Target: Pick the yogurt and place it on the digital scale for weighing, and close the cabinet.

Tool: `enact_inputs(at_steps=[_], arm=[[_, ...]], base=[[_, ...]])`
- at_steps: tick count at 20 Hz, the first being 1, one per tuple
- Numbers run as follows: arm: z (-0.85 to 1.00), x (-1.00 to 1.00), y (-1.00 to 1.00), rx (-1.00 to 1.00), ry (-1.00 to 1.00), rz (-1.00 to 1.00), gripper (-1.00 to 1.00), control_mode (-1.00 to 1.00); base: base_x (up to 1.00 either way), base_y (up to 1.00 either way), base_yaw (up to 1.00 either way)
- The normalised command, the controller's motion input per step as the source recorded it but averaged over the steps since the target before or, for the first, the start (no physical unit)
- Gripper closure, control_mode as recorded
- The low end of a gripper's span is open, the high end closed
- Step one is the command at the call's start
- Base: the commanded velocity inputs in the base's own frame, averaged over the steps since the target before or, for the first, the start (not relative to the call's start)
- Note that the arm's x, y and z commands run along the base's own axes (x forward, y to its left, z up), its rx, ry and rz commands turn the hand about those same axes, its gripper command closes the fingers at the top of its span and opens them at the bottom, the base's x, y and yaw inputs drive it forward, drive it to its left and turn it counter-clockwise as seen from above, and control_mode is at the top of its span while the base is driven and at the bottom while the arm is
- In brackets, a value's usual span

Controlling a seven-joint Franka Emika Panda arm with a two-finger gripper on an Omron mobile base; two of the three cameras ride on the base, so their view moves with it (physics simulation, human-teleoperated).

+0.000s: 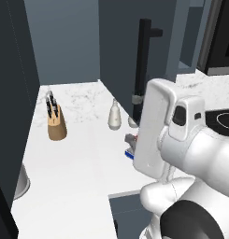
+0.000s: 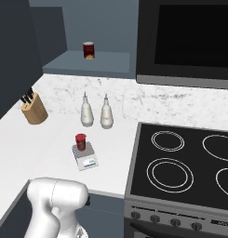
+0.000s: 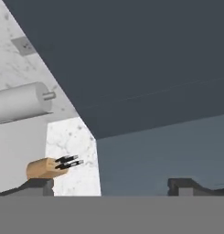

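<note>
step: yogurt point(image 2: 80, 141) already stands on the scale point(image 2: 85, 155); what is left, I judge, is closing the cabinet point(image 1: 120, 51).
knife block point(image 1: 56, 122): far left on the worktop point(image 1: 64, 186), well clear of the door's swing.
door point(image 3: 145, 59): open, its broad outer face showing in the left base view with its black bar handle point(image 1: 143, 60) facing left; in the hand view the dark face across the top is the left wall's cabinet, not this door.
how to do it well: press flat against the door's broad face near the free edge, away from the hinge, and sweep steadily until it shuts; keep high enough to miss the two bottles point(image 2: 87, 113) and the scale below.
arm: raised and folded in front of the base, hand rolled and aimed at the cabinets left of the door.
jaws: gripper point(image 3: 109, 185) wide open, holding nothing.
shelf: a second red cup point(image 2: 89, 50) sits inside the cabinet; leave it there.
</note>
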Motion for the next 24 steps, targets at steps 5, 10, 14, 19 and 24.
enact_inputs(at_steps=[5, 10, 14, 19, 24], arm=[[-0.15, 0.22, 0.22, 0.0, 0.0, -0.18, -1.0, -1.0], [-0.16, 0.19, 0.0, -0.01, 0.0, -0.17, -1.0, -1.0], [-0.14, 0.46, 0.0, -0.01, 0.0, -0.08, -1.0, -1.0], [-0.27, 0.53, 0.09, -0.04, 0.0, -0.06, -1.0, -1.0], [-0.27, 0.42, 0.24, -0.07, -0.01, -0.16, -1.0, -1.0]], base=[[0.0, 0.0, 0.0], [0.0, 0.0, 0.0], [0.0, 0.0, 0.0], [0.0, 0.0, 0.0], [0.0, 0.0, 0.0]])
